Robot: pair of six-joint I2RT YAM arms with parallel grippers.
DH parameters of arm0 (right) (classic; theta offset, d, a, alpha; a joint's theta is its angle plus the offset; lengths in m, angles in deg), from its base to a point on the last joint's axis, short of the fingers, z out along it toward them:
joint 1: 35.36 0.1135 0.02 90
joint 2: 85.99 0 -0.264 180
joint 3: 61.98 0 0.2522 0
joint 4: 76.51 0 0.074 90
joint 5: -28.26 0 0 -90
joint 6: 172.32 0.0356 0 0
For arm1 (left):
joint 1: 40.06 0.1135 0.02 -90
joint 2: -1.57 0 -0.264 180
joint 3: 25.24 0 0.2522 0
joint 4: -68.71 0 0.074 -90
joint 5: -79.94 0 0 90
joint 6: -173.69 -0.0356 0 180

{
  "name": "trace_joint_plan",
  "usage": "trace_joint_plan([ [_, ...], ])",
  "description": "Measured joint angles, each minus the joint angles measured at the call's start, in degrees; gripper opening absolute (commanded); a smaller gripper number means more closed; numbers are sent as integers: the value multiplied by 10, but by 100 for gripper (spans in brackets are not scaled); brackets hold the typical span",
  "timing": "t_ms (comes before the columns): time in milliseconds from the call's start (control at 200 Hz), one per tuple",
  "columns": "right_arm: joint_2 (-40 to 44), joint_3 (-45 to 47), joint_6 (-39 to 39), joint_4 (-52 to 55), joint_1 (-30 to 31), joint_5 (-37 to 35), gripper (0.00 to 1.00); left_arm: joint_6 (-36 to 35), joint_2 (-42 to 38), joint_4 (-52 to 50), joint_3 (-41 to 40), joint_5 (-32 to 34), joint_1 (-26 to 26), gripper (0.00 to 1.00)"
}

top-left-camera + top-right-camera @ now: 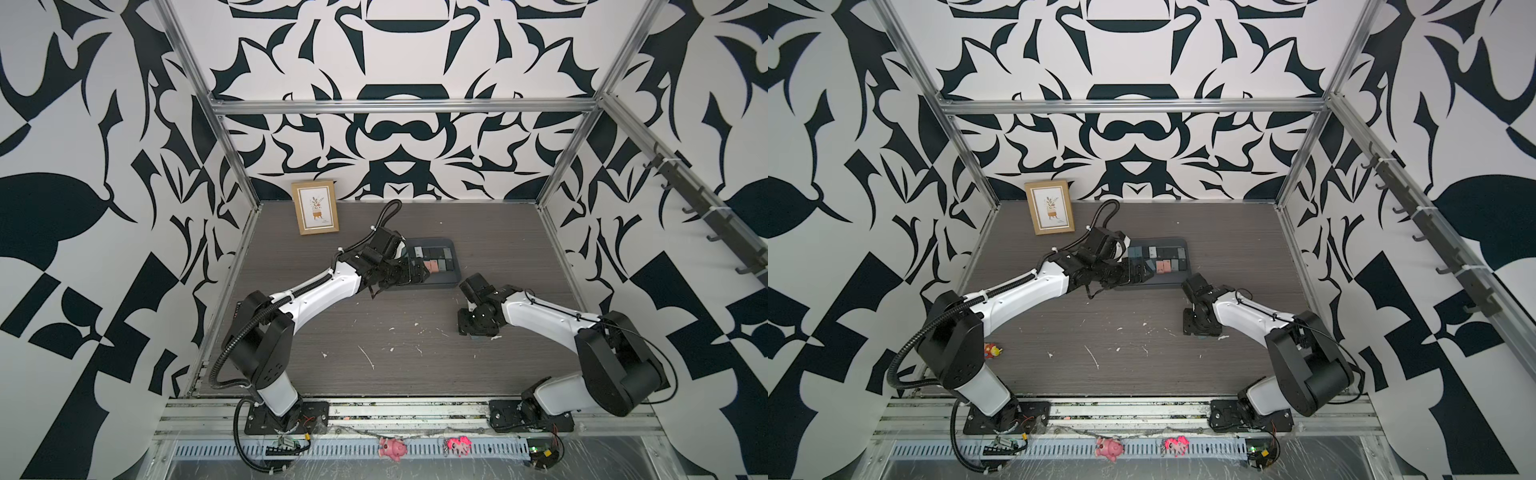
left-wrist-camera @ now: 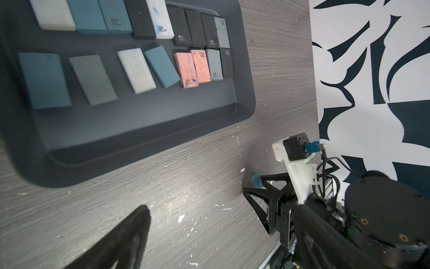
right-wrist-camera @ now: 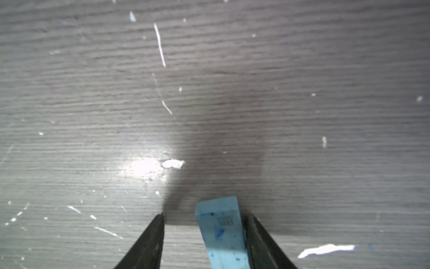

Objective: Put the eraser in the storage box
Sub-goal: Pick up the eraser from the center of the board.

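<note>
The grasping step is in hand, I judge: the right hand (image 3: 206, 217), not yet clenched, straddles the small light-blue rectangular rubber eraser (image 3: 221, 228) on the grey wood-grain desk (image 3: 93, 93), right of its middle; next it must clench, lift, and carry the eraser to the shallow slate-grey plastic storage box (image 2: 144, 146).

The eraser (image 3: 221, 230) is a small pale blue block with dark blue smudges and a printed "4B". It lies flat on the table (image 3: 93, 93), between the fingers of my right claw (image 3: 206, 216): one finger touches its long side, the other stands clear of it. The storage box (image 2: 139, 121) is a shallow dark grey tray with rounded corners, flat on the table, well apart from the eraser. Inside it lie two rows of other erasers (image 2: 162, 66): white, teal, black, grey and pink.
</note>
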Motion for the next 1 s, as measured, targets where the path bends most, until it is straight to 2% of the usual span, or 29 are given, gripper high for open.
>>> trace_joint_plan([
  [340,0,4,17,-1,12,-28,32,4,0,5,0,-1,0,99],
  [645,-2,-12,33,7,25,-24,26,6,0,8,-4,0,0,99],
  [780,-2,-70,35,27,25,-15,25,6,-6,8,-13,2,3,99],
  [1000,-41,-217,9,64,25,-14,25,2,-31,4,-30,2,25,99],
])
